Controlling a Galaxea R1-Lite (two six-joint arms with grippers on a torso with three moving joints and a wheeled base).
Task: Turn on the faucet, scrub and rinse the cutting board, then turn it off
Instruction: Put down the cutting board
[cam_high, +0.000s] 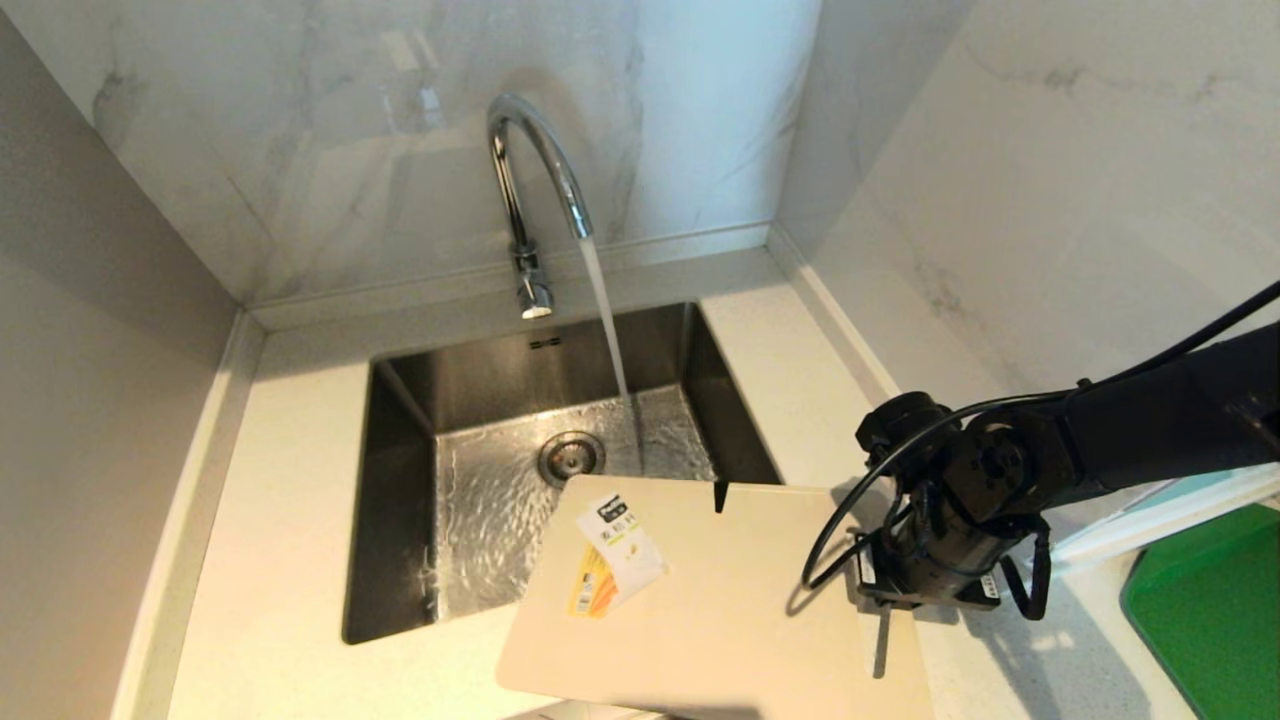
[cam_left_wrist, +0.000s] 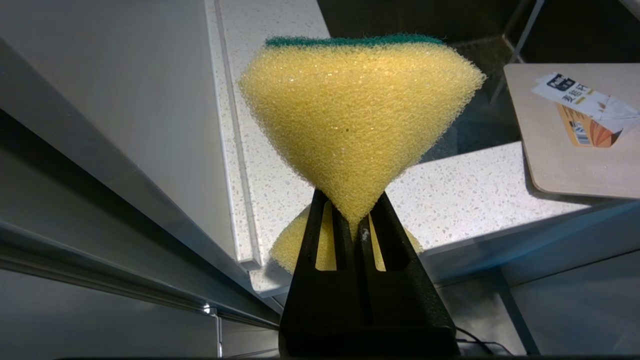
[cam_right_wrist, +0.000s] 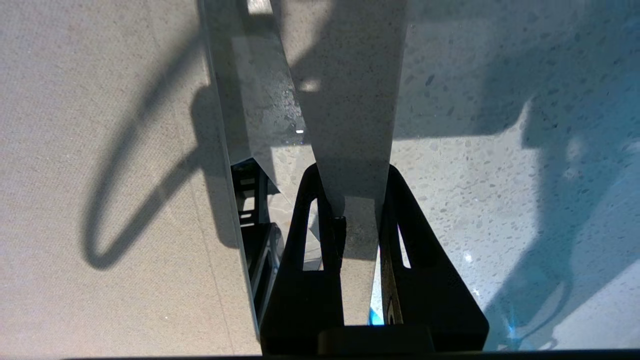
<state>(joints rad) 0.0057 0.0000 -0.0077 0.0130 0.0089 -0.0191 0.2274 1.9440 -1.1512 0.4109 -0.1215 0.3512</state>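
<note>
Head view shows the faucet (cam_high: 535, 170) at the back of the sink (cam_high: 400, 500), and water (cam_high: 607, 320) runs from its spout down into the sink near the drain (cam_high: 571, 457). The cutting board (cam_high: 720, 610) lies at the front, partly on the counter (cam_high: 270, 600) and partly over the front right corner of the sink. Its paper label (cam_high: 615, 555) faces up. The right gripper (cam_right_wrist: 357, 210) is at the right edge of the board, and its jaws pinch that edge between them. A green mat (cam_high: 1215, 600) lies far off to the right. The left gripper (cam_left_wrist: 356, 220) is high beside the counter's front edge, away from the sink. Its jaws are pressed tight on a yellow sponge (cam_left_wrist: 357, 115) with a green top, and they squeeze it thin in the middle.
</note>
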